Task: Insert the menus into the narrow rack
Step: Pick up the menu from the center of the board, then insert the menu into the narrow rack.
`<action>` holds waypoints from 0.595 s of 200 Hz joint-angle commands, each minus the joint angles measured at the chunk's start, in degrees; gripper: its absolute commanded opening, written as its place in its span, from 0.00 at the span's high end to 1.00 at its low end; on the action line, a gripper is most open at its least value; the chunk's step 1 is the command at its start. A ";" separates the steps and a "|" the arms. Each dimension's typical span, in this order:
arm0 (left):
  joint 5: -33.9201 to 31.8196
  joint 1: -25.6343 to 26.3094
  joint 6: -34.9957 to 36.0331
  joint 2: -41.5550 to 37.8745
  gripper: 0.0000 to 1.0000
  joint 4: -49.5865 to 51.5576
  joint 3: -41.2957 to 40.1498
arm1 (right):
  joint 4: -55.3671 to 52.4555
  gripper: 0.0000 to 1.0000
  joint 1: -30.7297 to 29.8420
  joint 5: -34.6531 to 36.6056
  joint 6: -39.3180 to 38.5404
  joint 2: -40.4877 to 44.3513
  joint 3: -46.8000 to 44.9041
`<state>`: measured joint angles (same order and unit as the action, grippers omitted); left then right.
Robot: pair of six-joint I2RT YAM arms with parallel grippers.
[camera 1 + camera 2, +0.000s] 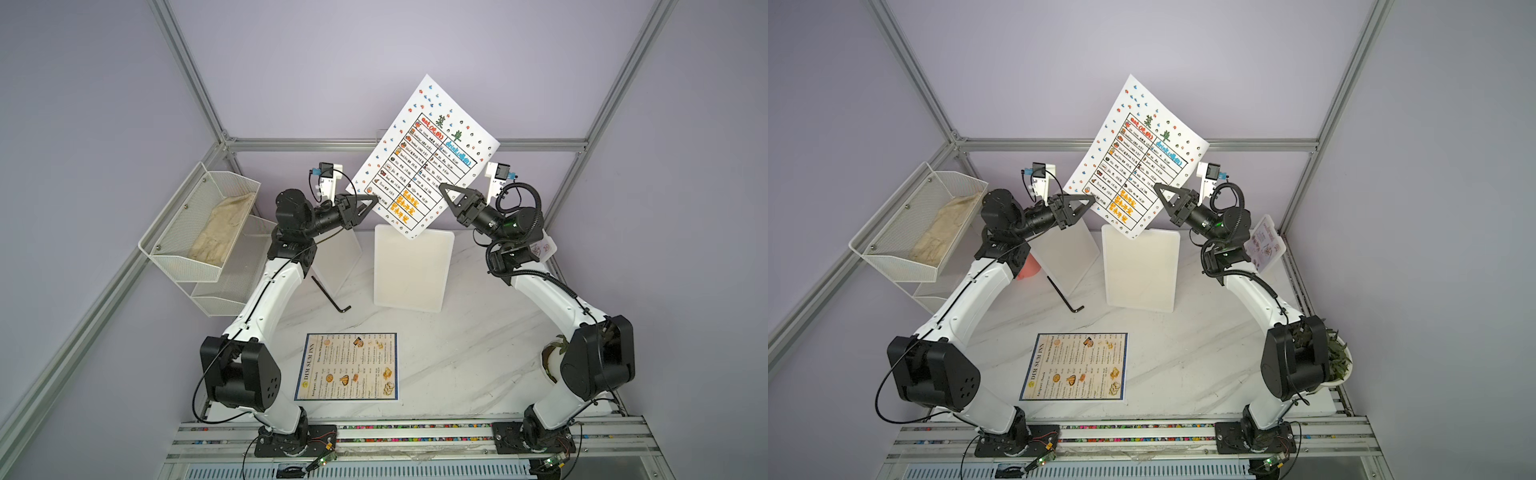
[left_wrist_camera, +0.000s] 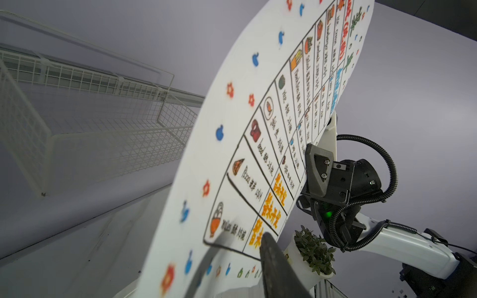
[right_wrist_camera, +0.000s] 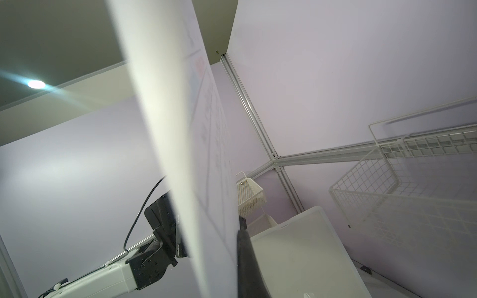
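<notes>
dotted sheet (image 1: 419,137) aloft | right pincer (image 1: 444,188) clamping it | left pincer (image 1: 372,200) parted

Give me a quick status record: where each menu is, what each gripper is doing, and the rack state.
dotted table menu: held up off the table, tilted and slightly curved
right gripper: shut on that menu's lower edge
left gripper: at the menu's opposite lower edge, jaws apart
DIM SUM INN menu: flat on the table near the arm bases, untouched
small printed card: propped behind the right arm
wire rack: no menu seen in it
</notes>
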<state>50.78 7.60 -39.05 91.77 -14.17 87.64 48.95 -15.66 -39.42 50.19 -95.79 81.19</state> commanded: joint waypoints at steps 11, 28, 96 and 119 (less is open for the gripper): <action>-1.26 -0.30 -1.95 1.69 0.63 -5.22 4.86 | 3.52 1.00 -0.27 -0.24 -2.60 -2.70 2.67; -1.35 -0.29 -2.08 2.82 0.63 -5.33 5.89 | 3.52 1.00 -0.28 -0.32 -3.60 -4.06 3.35; -0.86 -0.30 -3.14 7.08 0.62 -6.13 9.18 | 3.79 1.00 0.54 1.01 -5.99 -8.38 6.42; -0.89 -0.30 -3.55 8.41 0.62 -6.55 9.97 | 4.28 1.00 1.36 1.77 -5.50 -9.45 7.25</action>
<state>50.06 7.60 -41.45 98.85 -17.98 93.86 50.00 -15.27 -39.03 44.91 -104.31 86.37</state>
